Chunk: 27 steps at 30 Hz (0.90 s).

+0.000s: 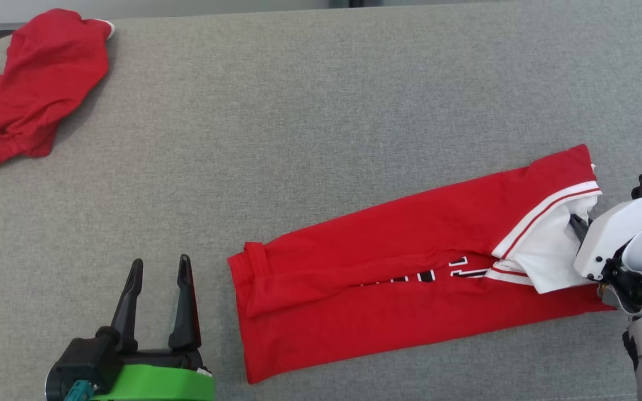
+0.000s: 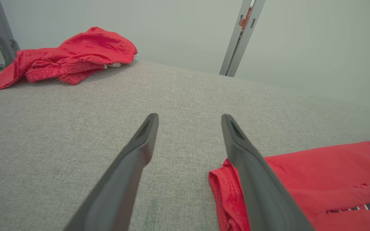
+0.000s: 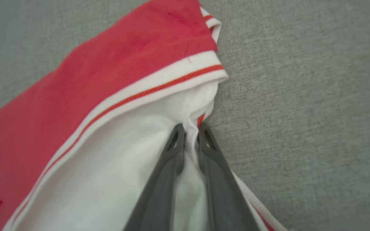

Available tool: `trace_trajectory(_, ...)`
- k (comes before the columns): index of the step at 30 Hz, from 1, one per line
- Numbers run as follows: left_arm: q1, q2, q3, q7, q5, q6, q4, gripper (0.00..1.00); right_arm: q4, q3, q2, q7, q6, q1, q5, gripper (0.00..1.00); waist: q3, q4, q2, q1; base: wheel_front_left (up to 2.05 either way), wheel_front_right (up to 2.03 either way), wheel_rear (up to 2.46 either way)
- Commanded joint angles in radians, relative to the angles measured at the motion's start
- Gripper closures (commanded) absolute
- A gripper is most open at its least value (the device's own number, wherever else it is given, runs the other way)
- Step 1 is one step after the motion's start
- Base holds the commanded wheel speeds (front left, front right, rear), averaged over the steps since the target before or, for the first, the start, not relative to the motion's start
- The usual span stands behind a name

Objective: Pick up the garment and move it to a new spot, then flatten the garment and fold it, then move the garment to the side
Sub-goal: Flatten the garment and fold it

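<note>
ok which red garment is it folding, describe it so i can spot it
On the grey table, look near right, not the far left corner. The folded garment lies flat as a long red band with dark lettering, its white red-striped end pinched by the right hand. The other red garment is a crumpled heap.

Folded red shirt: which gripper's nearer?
Right. The right gripper pinches the folded red shirt at its white collar end; the left gripper stands open beside the hem end, apart.
</note>
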Motion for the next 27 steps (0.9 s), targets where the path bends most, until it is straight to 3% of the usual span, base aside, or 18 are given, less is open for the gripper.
trace_trajectory(1,0.019,-0.013,0.025,0.0,0.018,-0.023,0.009,0.0,0.024,-0.009,-0.007,-0.015,-0.001,-0.003,0.01,1.0,-0.015,0.008,0.0,0.0001,0.0,0.0,0.0)
trace_trajectory(7,0.043,-0.054,0.095,0.0,0.06,-0.093,0.039,0.0,0.03,-0.112,-0.09,-0.077,-0.001,-0.046,0.013,1.0,-0.039,-0.003,0.0,0.0001,0.0,0.0,0.0)
trace_trajectory(15,0.058,-0.066,0.118,0.0,0.056,-0.127,0.069,0.0,-0.07,-0.243,-0.228,-0.035,-0.001,-0.08,0.007,1.0,-0.08,0.001,0.0,0.0001,0.0,0.0,0.0)
trace_trajectory(20,0.059,-0.066,0.117,0.0,0.035,-0.117,0.074,0.0,-0.259,-0.14,-0.238,0.068,-0.001,-0.034,0.083,1.0,-0.095,-0.002,0.0,0.0001,0.0,0.0,0.0)
trace_trajectory(27,0.051,-0.065,0.111,0.0,0.019,-0.108,0.07,0.0,-0.527,0.054,-0.138,0.184,-0.001,0.084,0.166,1.0,-0.084,-0.012,0.0,0.0001,0.0,0.0,0.0)
